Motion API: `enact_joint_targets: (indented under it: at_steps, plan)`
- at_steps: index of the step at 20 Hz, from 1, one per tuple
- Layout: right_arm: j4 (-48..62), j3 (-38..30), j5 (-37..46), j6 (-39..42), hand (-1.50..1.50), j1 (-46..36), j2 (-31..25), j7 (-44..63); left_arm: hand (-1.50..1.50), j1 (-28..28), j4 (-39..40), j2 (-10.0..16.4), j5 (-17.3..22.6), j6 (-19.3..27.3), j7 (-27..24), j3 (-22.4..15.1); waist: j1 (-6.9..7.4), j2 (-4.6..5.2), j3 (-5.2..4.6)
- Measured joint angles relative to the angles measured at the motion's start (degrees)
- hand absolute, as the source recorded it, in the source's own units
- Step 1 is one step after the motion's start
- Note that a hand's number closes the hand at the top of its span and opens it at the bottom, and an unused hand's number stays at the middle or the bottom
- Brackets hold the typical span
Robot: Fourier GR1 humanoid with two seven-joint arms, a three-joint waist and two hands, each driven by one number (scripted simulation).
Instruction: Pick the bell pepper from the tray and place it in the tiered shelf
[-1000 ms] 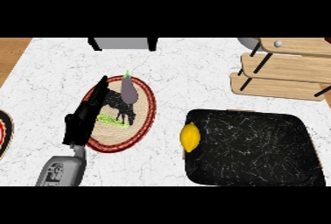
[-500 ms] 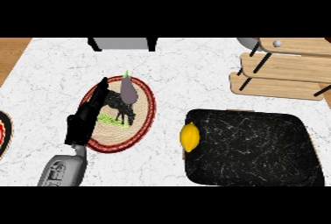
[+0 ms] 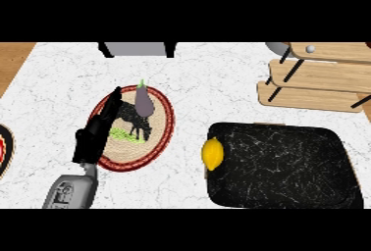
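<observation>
The yellow bell pepper (image 3: 212,153) sits inside the black tray (image 3: 290,166), right up against the tray's left wall, and nothing is touching it. Well to the left of the tray, the left hand (image 3: 98,135) hangs over a round woven plate (image 3: 168,122) with a red rim. Its fingers are stretched out straight, pointing away from the robot, and it has hold of nothing. The hand covers the plate's side farthest from the tray. A purple eggplant (image 3: 144,99) lies on the far part of that plate, clear of the fingers. The wooden tiered shelf (image 3: 319,78) stands beyond the tray, toward the far right of the white marble counter (image 3: 217,88) — apart from the tray. No right hand shows anywhere near the tray.
</observation>
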Motion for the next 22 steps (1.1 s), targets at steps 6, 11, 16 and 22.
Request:
enact_joint_targets:
  at_steps: [6, 11, 16, 22]
  plan:
    - [-6.4, -7.5, -4.7, 1.7, -1.50, 2.6, -5.4, 6.2, 0.00, 0.8, -0.9, 0.0, 0.3, 0.1, -0.1, 0.3, -0.69, -0.17, -0.02]
    - [-10.1, -14.5, -9.8, 9.1, -1.50, 8.5, -11.2, 13.6, 0.00, 1.4, -2.3, 0.7, 0.8, -0.4, 1.2, 0.9, -1.28, -0.30, -0.01]
    - [-14.0, -24.1, -17.0, 19.9, -1.50, 18.6, -15.7, 16.8, 0.00, 3.0, -3.0, 1.0, 0.9, -0.3, 0.6, 1.2, -2.05, -0.43, 0.01]
    - [-13.5, -38.2, -26.9, 33.6, -1.50, 30.5, -19.7, 12.9, 0.00, 3.1, -2.9, 0.6, 0.6, 0.0, 0.5, 1.0, -2.36, -0.40, 0.04]
